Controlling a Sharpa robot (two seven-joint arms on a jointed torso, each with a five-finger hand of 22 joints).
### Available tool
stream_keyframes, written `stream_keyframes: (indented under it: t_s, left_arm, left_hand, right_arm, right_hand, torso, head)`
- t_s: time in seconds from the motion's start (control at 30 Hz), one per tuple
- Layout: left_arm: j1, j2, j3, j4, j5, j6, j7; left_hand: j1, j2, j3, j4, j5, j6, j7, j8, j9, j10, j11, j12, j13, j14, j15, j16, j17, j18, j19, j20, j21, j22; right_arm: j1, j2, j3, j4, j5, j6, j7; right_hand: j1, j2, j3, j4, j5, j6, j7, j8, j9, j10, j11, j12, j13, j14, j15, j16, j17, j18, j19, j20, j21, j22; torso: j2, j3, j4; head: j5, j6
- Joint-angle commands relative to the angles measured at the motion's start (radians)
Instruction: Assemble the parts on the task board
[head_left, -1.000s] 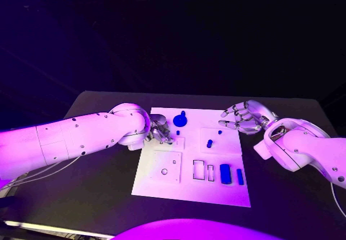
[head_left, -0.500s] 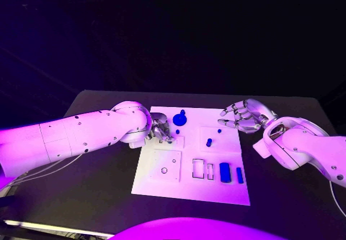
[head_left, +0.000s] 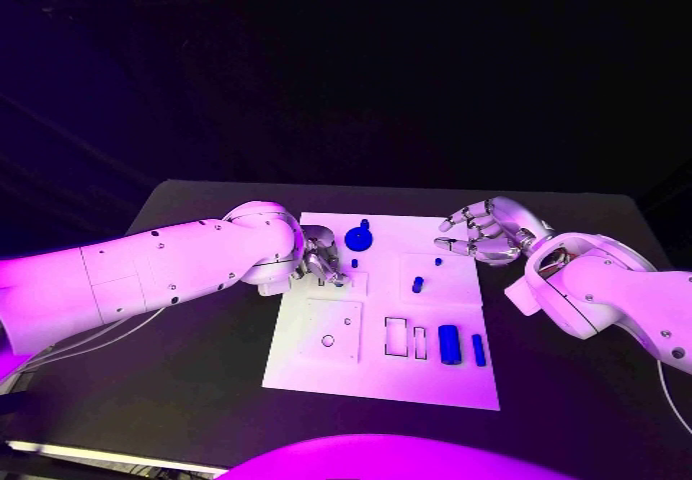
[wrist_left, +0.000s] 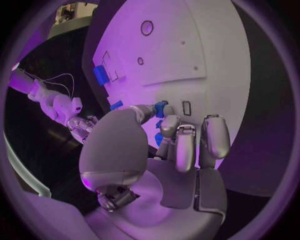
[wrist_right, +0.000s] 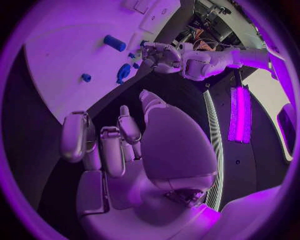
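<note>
Head view: my left hand (head_left: 320, 262) sits low over the far left part of the white board (head_left: 378, 375), its fingers (head_left: 335, 272) bunched and pointing down just beside a small blue peg (head_left: 355, 263). From the left wrist view the same fingers (wrist_left: 180, 145) curl together with a small blue piece (wrist_left: 161, 107) at their tips; I cannot tell whether they actually pinch it or only touch it.

My right hand (head_left: 485, 232) hangs over the far right corner of the board, fingers (head_left: 464, 228) loosely curled and apart from each other, holding nothing. The right wrist view shows that palm (wrist_right: 169, 145) bare, with dark surface (wrist_right: 37, 150) beneath.

Further out on the board, a round blue disc with a small knob (head_left: 359, 238) lies near the far edge, just beside my left hand. A short blue peg (head_left: 418, 285) stands toward the middle right, and a tiny blue dot (head_left: 438, 262) sits a little beyond it. Near the right edge, closer to me, a blue cylinder (head_left: 450, 345) lies lengthwise with a thinner blue bar (head_left: 479, 349) just beside it. Two narrow rectangular slots (head_left: 397, 337) are cut to the left of the cylinder, and a square plate with a round hole (head_left: 332, 333) lies left of those. The board rests on the black surface (head_left: 202, 370).
</note>
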Motion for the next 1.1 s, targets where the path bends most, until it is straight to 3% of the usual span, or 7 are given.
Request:
stream_keyframes:
  t_s: [0.03,0.27,0.67,1.1]
  left_arm:
    - [-0.007,0.012,-0.006,-0.001,0.009,0.007,0.002]
    - [-0.007,0.017,-0.008,-0.006,0.008,-0.006,0.003]
    - [-0.007,0.016,-0.009,-0.011,0.005,-0.011,0.003]
    - [-0.007,-0.013,-0.008,0.011,-0.009,-0.013,0.003]
  left_hand:
    - [-0.042,-0.001,0.039,-0.042,0.0,0.031,-0.023,0.003,0.002,0.01,-0.002,0.005,0.006,0.085,-0.008,0.006,0.21,-0.016,0.011,-0.002,0.006,0.005]
    - [-0.14,0.007,-0.044,-0.037,-0.001,0.049,-0.027,-0.012,0.013,0.017,-0.006,0.005,0.015,0.087,-0.012,0.008,0.215,-0.018,0.018,-0.007,0.007,0.011]
    - [-0.199,0.011,-0.107,-0.035,0.0,0.056,-0.027,-0.026,0.021,0.016,-0.006,0.003,0.017,0.087,-0.013,0.008,0.216,-0.018,0.019,-0.008,0.006,0.012]
    - [-0.276,-0.003,-0.2,-0.034,-0.002,0.066,-0.029,-0.038,0.033,0.022,-0.008,0.005,0.027,0.088,-0.014,0.009,0.219,-0.018,0.022,-0.009,0.005,0.015]
  right_arm:
    - [-0.001,0.0,0.0,0.002,-0.007,0.011,0.005]
    - [-0.001,0.0,0.0,0.001,-0.007,0.013,0.004]
    - [-0.001,-0.002,0.0,0.001,-0.007,0.012,0.004]
    - [-0.003,-0.004,0.0,0.0,-0.007,0.009,0.005]
  right_hand:
    - [-0.012,0.0,-0.003,0.0,-0.004,-0.008,-0.002,0.004,0.001,-0.002,-0.004,-0.003,-0.001,0.07,-0.002,-0.003,0.134,0.019,-0.005,-0.002,-0.006,0.046]
    - [-0.012,0.0,-0.003,0.0,-0.004,-0.008,-0.002,0.004,0.001,-0.002,-0.004,-0.003,-0.001,0.07,-0.002,-0.003,0.134,0.019,-0.005,-0.002,-0.006,0.046]
    - [-0.016,0.001,-0.003,0.0,-0.005,-0.012,-0.002,0.008,0.0,-0.004,-0.004,-0.005,-0.003,0.07,-0.003,-0.005,0.132,0.02,-0.006,-0.002,-0.011,0.044]
    - [-0.018,0.001,-0.003,0.0,-0.005,-0.013,-0.002,0.009,0.0,-0.005,-0.004,-0.006,-0.004,0.07,-0.003,-0.006,0.131,0.02,-0.007,-0.003,-0.013,0.043]
  torso:
    - [0.0,-0.0011,0.001]
    - [0.001,-0.0011,-0.0005]
    - [0.001,-0.0006,0.0]
    - [0.0,-0.0017,0.0003]
  head:
    - [-0.001,0.002]
    - [-0.001,0.004]
    - [-0.002,0.006]
    - [-0.006,0.009]
